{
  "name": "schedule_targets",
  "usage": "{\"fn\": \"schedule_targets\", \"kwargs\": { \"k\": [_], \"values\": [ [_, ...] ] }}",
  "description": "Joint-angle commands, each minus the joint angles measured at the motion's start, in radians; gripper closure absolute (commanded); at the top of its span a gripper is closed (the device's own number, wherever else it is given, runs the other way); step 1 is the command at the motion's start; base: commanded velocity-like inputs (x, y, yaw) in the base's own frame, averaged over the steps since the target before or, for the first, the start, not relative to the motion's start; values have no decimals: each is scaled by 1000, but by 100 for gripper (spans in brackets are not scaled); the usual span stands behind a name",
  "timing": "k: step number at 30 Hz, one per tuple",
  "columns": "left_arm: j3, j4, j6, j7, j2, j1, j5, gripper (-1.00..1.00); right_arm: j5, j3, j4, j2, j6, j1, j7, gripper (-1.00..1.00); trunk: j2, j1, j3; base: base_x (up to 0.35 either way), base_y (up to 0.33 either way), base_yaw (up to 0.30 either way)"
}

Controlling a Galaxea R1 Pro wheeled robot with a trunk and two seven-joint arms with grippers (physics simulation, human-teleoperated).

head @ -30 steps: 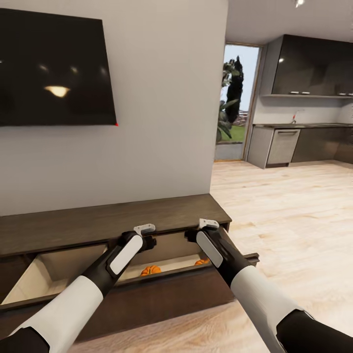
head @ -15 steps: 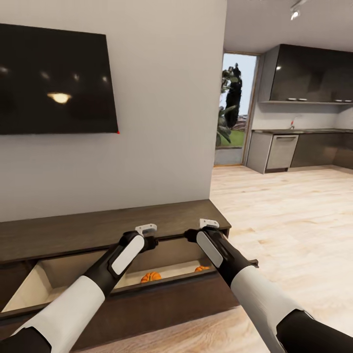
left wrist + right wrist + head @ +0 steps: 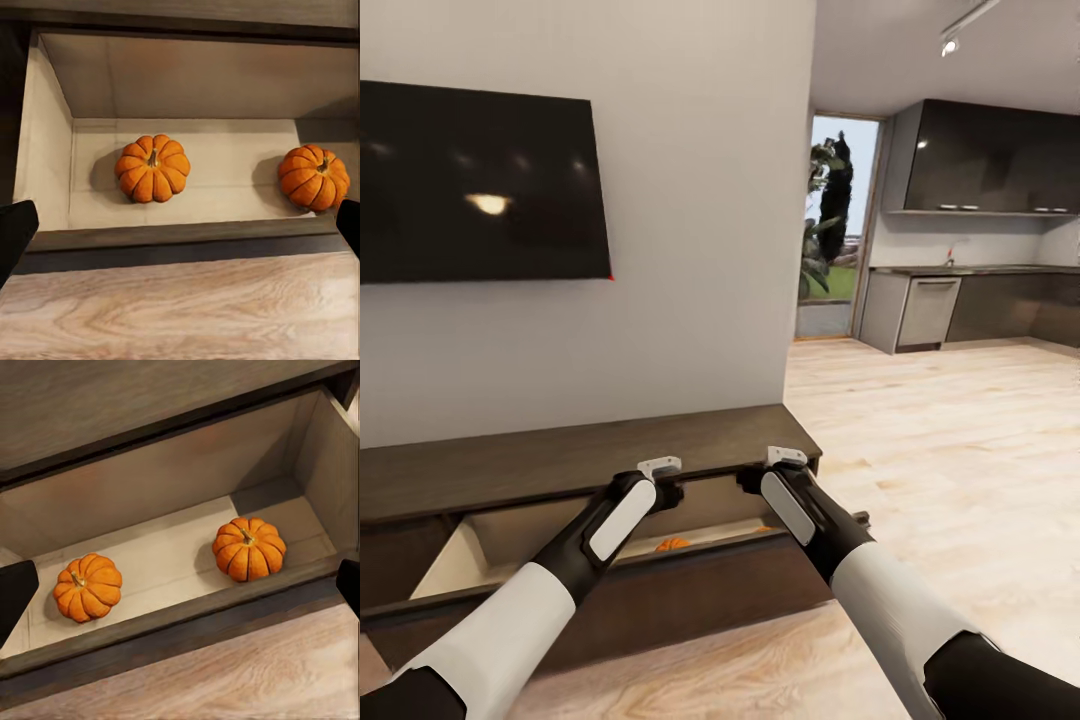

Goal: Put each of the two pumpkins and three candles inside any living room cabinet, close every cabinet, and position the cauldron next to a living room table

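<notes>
Orange ribbed pumpkins [image 3: 152, 168] [image 3: 313, 177] rest in the wooden cabinet [image 3: 610, 455] drawer; both end effectors [image 3: 180, 225] [image 3: 180, 585] are spread wide, empty.

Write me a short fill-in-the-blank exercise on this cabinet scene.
1. The number of pumpkins in the open drawer is ____.
2. The drawer's inside is ____ in colour than the cabinet top.
3. On the wall above the cabinet hangs a ____.
4. The pumpkins lie ____ from each other, not touching.

Missing words: two; lighter; television; apart
</notes>
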Motion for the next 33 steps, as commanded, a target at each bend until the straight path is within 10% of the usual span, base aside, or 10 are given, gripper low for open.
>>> {"fn": "schedule_targets", "kwargs": {
  "k": [1,33],
  "values": [
    [-2,-1,0,10,0,-1,9,-100,-9,4,-1,-1,1,-1,-9,-100,7,-5,2,-330,0,0],
    [-10,12,0,12,1,-1,14,-100,-12,5,4,-1,1,-1,-12,-100,231,-127,102,-326,0,0]
  ]
}}
